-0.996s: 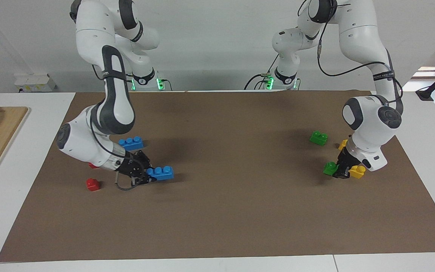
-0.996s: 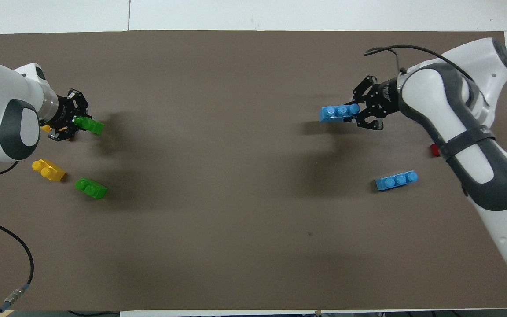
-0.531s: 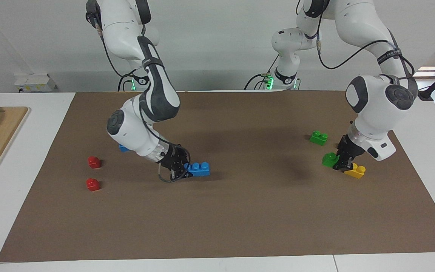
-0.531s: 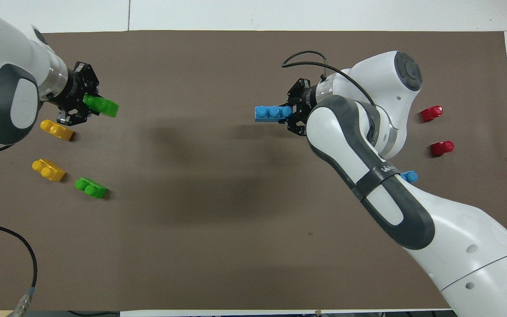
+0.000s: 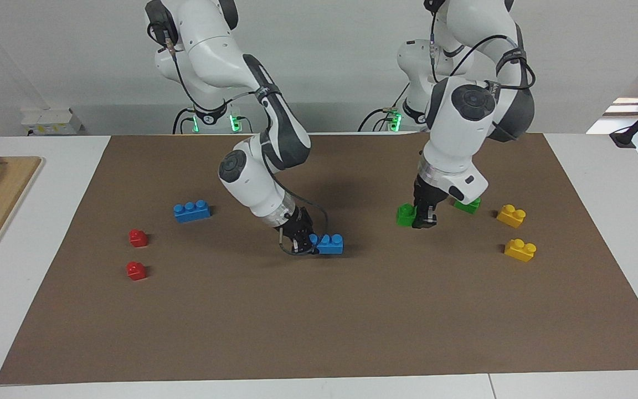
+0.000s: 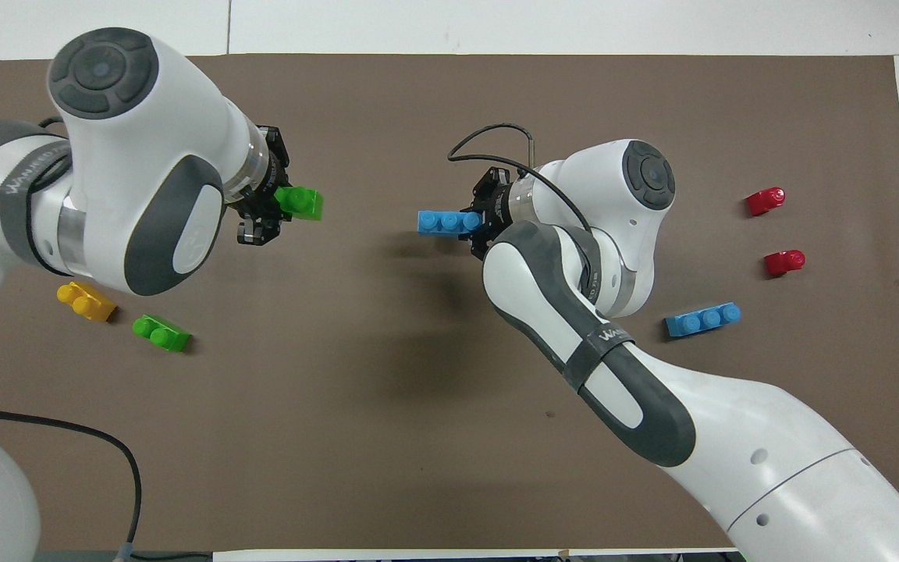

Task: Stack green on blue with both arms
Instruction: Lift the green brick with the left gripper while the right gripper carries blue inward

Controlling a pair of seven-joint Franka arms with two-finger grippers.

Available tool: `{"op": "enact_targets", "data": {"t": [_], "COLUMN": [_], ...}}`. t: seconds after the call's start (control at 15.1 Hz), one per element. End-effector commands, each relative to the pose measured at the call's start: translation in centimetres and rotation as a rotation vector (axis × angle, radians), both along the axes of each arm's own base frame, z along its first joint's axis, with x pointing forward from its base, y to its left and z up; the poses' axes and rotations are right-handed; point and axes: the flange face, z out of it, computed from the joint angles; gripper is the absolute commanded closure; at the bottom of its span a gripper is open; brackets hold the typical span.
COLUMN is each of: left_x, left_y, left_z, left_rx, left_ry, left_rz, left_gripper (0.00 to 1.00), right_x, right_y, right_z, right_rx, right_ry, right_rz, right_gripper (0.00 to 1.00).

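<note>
Right gripper point(image 5: 301, 242) pinches one end of a long blue three-stud plastic brick point(image 5: 329, 243), low over mid-mat. Left gripper point(image 5: 423, 217) clamps a small green two-stud plastic brick point(image 5: 406, 214) above the brown mat point(image 5: 319, 327), toward the left arm's end (bricks well apart). Spare blue brick point(image 5: 191, 210) lies toward the right arm's end.

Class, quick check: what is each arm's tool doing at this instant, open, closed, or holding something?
Left tool: closed on a green brick, held over the brown mat.
Right tool: closed on a blue brick, also over the mat.
</note>
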Motion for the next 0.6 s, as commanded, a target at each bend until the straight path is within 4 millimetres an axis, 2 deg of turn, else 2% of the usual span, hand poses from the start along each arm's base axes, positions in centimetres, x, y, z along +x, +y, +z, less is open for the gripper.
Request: {"op": "enact_targets", "data": {"t": [0.0,0.13,0.2,0.27,0.46,0.53], "left_x": [-1.4,-2.5,-3.0,-3.4,-3.9,-4.4], "left_y": [-1.4,-2.9,-3.4,-4.1,-4.5,-5.3], "left_z": [-0.2,-0.9,-1.5,-2.0,-3.2,-3.5], "left_rx": [0.011,0.0,-0.003,-0.005,-0.014,-0.015], "left_ry": [-0.033,-0.055,-0.058,-0.059,-0.068,-0.066], "left_rz": [0.035,0.046,0.044,0.048,0.073,0.067], "left_gripper": [1.0,1.0,1.0,1.0,1.0,1.0], "right_x": [-0.7,-0.9,-1.5,-1.7,-2.0,-2.1], "right_y": [1.0,1.5,2.5,2.6,2.6,2.6], "right_z": [-1.1,-2.0,-2.5,-3.1,-3.8,-3.8], "right_rx": [0.006,-0.002,-0.007,-0.013,-0.02,-0.02], "right_ry": [-0.001,0.001,-0.008,-0.013,-0.014,-0.016], "right_rz": [-0.004,0.005,0.031,0.038,0.049,0.051], "right_gripper": [1.0,1.0,1.0,1.0,1.0,1.0]}}
